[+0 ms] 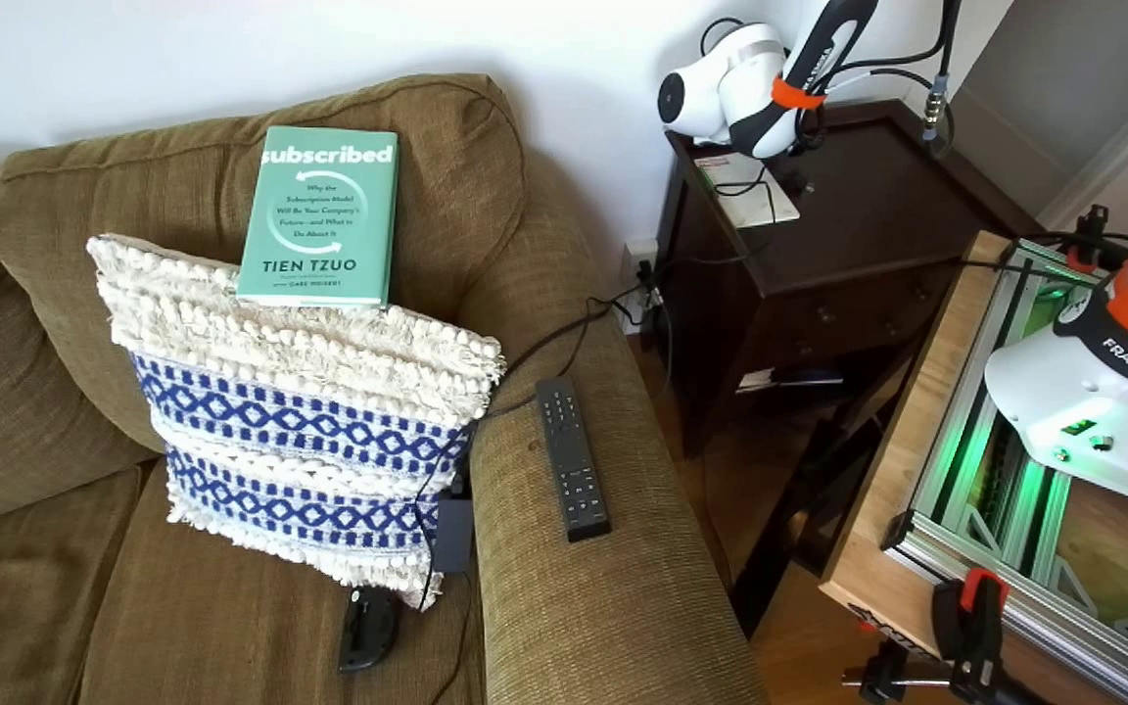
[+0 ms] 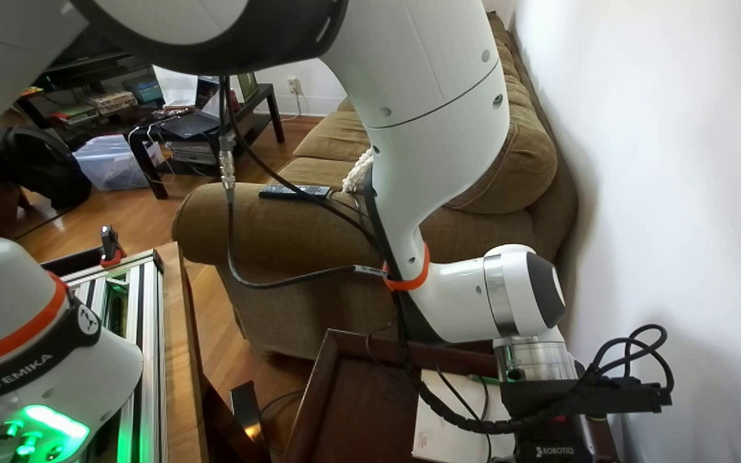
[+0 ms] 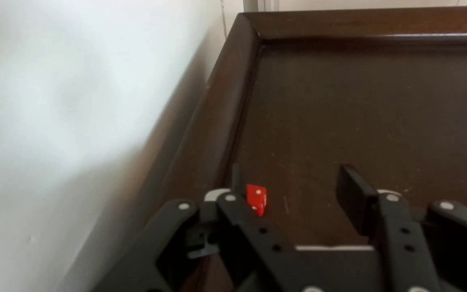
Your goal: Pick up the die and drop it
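Note:
A small red die with white dots [image 3: 257, 198] shows in the wrist view, low and slightly right of the picture's middle, beside the left finger and partly covered by it. It appears to lie on the dark wooden cabinet top [image 3: 359, 113]. My gripper [image 3: 292, 182] is open, its fingers wide apart, with the die on the inner side of the left finger. Whether finger and die touch I cannot tell. In an exterior view the gripper body [image 2: 547, 447] is at the bottom edge with its fingers out of view. The die does not show in either exterior view.
A white wall [image 3: 75, 101] runs close along the cabinet's raised rim [image 3: 201, 150]. A pale flat book or box [image 1: 765, 204] lies on the cabinet [image 1: 887, 215] near the arm, with cables over it. A brown sofa [image 1: 613, 607] stands beside the cabinet.

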